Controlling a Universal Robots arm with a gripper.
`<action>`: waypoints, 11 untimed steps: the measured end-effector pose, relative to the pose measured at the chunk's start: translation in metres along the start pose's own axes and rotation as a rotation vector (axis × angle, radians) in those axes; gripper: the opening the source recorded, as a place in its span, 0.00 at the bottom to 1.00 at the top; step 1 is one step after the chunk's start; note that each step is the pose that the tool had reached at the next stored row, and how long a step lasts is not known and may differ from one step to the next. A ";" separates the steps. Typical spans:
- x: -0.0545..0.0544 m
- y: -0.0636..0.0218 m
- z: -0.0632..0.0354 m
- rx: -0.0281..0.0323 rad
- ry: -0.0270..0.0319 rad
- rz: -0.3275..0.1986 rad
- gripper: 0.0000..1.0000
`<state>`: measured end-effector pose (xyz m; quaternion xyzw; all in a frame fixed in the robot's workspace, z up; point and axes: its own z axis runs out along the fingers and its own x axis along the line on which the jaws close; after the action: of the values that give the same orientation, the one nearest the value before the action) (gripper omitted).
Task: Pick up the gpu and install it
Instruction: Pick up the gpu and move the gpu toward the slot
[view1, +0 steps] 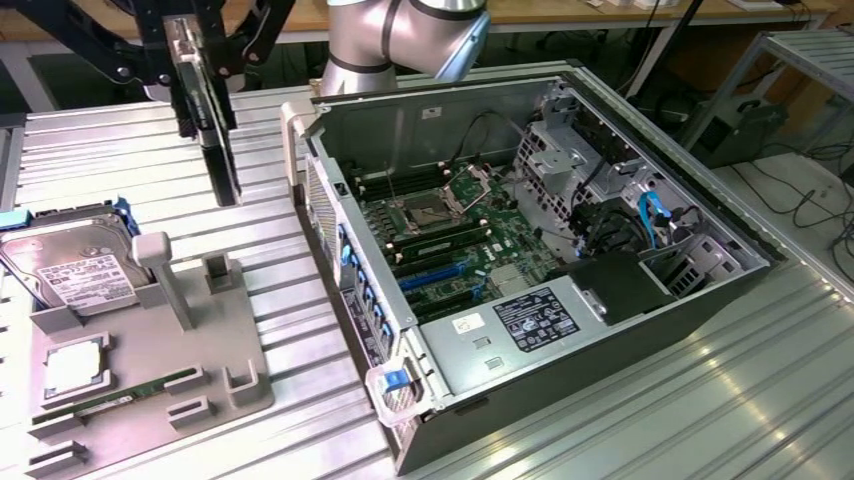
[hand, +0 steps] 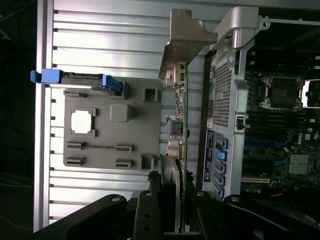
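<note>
Work surface: a ribbed metal table (view1: 694, 400), with benches and cables in the background.

Item under inspection: the gpu (view1: 218, 150). It presents edge-on in both views as a thin flat card. In the wrist view, the gpu (hand: 181, 120) shows a narrow green board edge with small connectors along it and a silver bracket (hand: 187, 37) at the end away from the pincer. The fan side cannot be made out.

Orientation: the long axis lies roughly level, running front to back, bracket end towards the back and upper edge in the gripper (view1: 200, 40). The flat faces look sideways, towards the exterior view's left and right. The lower edge is clear of the table.

Grip: in the wrist view, the gripper (hand: 172, 210) has its black jaws closed against the two faces of the card, which it holds.

Position: the card hangs over the table towards the back on the exterior view's left, between the grey fixture tray (view1: 200, 350) and the open computer case (view1: 641, 330), just beside the case's rear corner and outside it.

Surroundings: the motherboard (view1: 454, 240) lies exposed inside the case. The tray carries a hard drive (view1: 67, 265), a processor (view1: 74, 365) and a RAM stick (view1: 127, 395). The robot arm (view1: 400, 35) stands behind the case.
</note>
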<state>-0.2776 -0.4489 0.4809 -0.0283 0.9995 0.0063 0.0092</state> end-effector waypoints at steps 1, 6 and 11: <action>-0.002 -0.0001 0.0000 0.0000 0.0000 0.000 0.28; -0.012 -0.0007 0.0003 0.0000 0.0000 0.000 0.28; -0.034 -0.0019 0.0009 0.0001 0.0001 0.000 0.28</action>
<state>-0.2437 -0.4489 0.4806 -0.0284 0.9995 0.0062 0.0091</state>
